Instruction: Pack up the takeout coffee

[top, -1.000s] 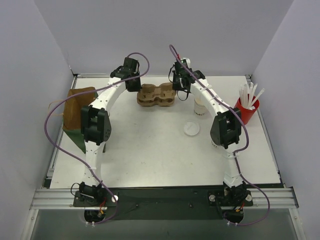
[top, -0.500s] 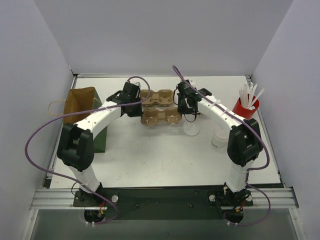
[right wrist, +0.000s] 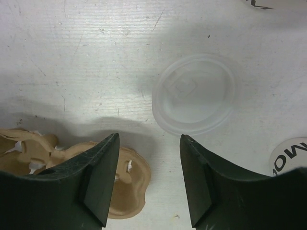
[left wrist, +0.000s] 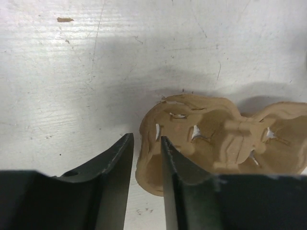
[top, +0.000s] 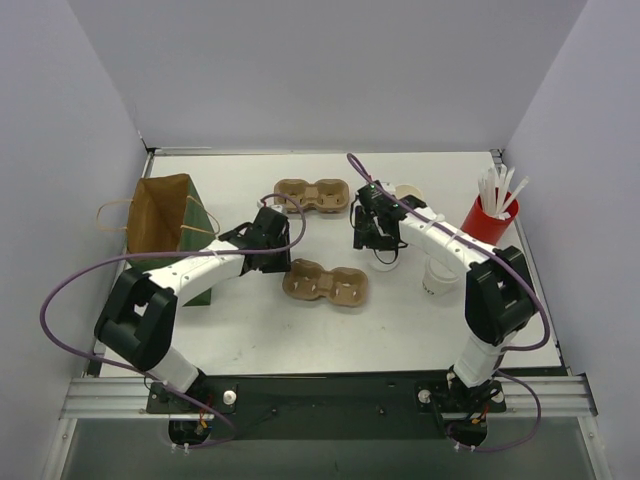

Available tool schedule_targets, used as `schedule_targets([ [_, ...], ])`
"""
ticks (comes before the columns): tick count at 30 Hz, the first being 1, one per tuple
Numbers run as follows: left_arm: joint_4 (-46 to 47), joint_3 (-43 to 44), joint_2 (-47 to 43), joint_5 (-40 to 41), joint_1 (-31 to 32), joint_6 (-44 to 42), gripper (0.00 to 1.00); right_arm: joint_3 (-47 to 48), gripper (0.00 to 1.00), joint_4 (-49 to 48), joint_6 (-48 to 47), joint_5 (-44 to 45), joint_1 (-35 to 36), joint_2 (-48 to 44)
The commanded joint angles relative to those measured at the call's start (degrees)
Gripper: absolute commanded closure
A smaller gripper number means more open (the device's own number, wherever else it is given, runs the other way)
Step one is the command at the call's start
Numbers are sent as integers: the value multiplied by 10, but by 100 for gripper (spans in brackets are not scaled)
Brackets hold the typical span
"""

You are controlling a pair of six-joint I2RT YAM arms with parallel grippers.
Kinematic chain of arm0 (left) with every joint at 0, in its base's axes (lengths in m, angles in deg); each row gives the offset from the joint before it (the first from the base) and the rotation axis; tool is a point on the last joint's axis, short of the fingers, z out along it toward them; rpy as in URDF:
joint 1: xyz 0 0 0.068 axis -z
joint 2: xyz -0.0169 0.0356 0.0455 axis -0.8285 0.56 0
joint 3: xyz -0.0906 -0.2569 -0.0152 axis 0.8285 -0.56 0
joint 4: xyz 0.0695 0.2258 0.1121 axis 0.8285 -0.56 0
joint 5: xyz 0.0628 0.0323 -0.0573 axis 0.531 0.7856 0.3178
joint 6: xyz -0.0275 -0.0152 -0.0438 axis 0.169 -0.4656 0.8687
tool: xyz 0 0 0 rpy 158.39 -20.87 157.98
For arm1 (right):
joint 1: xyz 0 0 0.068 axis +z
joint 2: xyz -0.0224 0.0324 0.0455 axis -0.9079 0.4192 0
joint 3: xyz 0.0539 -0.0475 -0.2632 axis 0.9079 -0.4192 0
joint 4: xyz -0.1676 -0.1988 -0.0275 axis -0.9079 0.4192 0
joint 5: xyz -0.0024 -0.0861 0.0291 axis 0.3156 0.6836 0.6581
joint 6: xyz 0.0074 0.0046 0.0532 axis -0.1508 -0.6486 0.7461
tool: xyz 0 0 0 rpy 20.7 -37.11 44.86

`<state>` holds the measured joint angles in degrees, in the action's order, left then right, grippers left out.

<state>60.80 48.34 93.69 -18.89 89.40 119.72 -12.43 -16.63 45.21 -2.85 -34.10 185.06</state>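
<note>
Brown bag stood open at far left. My left claw sat low at the left end of the near carrier. Its jaws were a little apart astride the rim and pinched nothing; a sliver of table showed between one finger and the pulp. Far carrier lay apart behind it. Neither carrier had a cup in it. My right claw hung spread wide with nothing in it, just short of the lid, which lay flat and loose on the table. Near cup stood upright just right of the lid, and far cup stood upright behind my right arm. Red cup of sticks was at far right, not part of the job.

Judged step: get clear of the near carrier, then deal with the lid. To do it well I needed to lift the left claw straight up so no finger dragged the light pulp sideways. The lid was thin and flush to the table, so I reckoned the right claw should come down centred, catch an edge and close gently, or the lid would buckle or skate. Couldn't tell which cup lacked a lid.
</note>
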Motion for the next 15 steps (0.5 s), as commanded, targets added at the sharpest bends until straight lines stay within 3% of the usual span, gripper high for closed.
schedule_targets([
  [1,19,30,-47,24,1,-9,56,35,51,39,23,6,2,-49],
  [6,-18,93,-77,18,0,-43,43,30,50,51,64,-2,46,-68],
  [15,-79,166,-159,27,-44,-44,43,8,49,54,179,-3,133,-53],
])
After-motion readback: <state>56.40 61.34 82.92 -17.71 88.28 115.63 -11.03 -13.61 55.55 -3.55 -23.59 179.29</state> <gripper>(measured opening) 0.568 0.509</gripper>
